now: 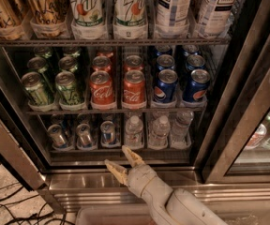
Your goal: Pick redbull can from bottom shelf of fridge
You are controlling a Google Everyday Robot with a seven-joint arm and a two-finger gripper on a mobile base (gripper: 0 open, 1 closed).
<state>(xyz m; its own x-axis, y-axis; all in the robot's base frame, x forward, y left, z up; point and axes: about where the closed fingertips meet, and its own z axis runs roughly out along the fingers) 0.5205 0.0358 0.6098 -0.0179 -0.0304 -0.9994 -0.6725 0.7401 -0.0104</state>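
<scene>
The fridge (pixel 125 184) stands open before me, with a brushed-steel sill and dark wire racks. On the bottom shelf (pixel 116 150) three slim redbull cans show from above: left (pixel 57 136), middle (pixel 84 134) and right (pixel 108 131), each in its own lane. My gripper (pixel 121 162) is open and empty, its two tan fingers spread just in front of the bottom shelf. It sits slightly right of and below the rightmost redbull can, touching nothing.
Three clear water bottles (pixel 160 129) fill the right lanes of the bottom shelf. The rack above holds green cans (pixel 69 87), Coca-Cola cans (pixel 102 88) and Pepsi cans (pixel 165 86). The glass door (pixel 247 125) stands at the right. Cables (pixel 13 205) lie on the floor at left.
</scene>
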